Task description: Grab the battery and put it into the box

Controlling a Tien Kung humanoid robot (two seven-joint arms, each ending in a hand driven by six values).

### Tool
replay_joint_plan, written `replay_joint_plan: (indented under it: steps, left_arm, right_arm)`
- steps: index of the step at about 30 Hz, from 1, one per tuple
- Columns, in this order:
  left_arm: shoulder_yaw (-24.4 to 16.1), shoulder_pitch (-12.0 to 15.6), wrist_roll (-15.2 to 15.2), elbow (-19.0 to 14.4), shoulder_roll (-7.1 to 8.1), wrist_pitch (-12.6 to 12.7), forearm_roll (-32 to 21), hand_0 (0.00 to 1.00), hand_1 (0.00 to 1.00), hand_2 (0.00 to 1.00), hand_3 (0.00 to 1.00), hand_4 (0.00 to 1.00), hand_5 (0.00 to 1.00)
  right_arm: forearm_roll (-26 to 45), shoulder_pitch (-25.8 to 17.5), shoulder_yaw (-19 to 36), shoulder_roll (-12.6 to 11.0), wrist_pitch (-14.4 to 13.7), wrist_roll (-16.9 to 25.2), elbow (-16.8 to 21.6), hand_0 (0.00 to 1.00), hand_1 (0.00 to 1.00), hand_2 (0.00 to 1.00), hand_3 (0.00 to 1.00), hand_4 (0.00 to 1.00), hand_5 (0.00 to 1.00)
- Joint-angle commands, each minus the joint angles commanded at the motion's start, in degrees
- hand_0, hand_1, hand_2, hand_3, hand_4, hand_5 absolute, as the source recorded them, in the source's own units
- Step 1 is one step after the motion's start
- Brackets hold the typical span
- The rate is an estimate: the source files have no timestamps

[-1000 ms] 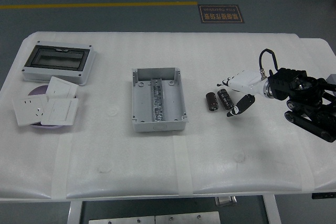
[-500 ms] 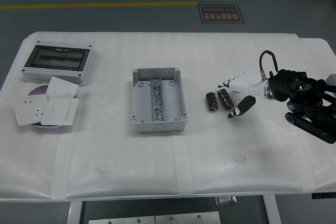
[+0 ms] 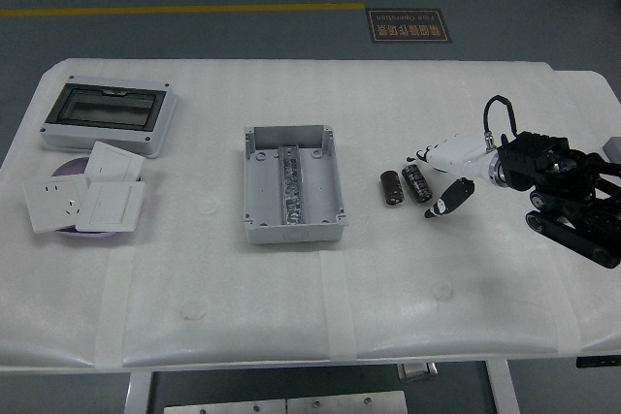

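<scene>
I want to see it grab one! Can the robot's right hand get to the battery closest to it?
Probably yes. The right hand is open right beside the nearer battery, fingers above it and thumb below, with nothing in the way. The other battery lies just past it.

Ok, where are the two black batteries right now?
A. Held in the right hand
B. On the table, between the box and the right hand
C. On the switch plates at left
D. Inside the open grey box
B: both batteries lie on the table, right of the grey box, just clear of the right hand.
</scene>
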Motion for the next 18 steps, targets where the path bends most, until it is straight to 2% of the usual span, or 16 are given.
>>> replay_joint_plan:
  steps: [5, 9, 18]
  left_arm:
    - [0.2, -0.1, -0.1, 0.0, 0.01, 0.0, -0.5, 0.721, 0.687, 0.569, 0.587, 0.633, 0.213]
    - [-1.4, -0.3, 0.3, 0.0, -0.01, -0.3, 0.8, 0.722, 0.688, 0.567, 0.587, 0.635, 0.216]
    - [-1.1, -0.5, 0.2, 0.0, 0.0, -0.3, 0.1, 0.723, 0.688, 0.568, 0.587, 0.637, 0.216]
  right_arm:
    - [0.1, -0.1, 0.0, -0.1, -0.1, 0.0, 0.0, 0.707, 0.684, 0.914, 0.945, 0.829, 0.426]
    - [-0.2, 0.1, 0.2, 0.1, 0.2, 0.1, 0.0, 0.706, 0.682, 0.913, 0.942, 0.812, 0.425]
    - [-0.4, 0.5, 0.6, 0.3, 0.7, 0.3, 0.1, 0.705, 0.682, 0.912, 0.938, 0.823, 0.433]
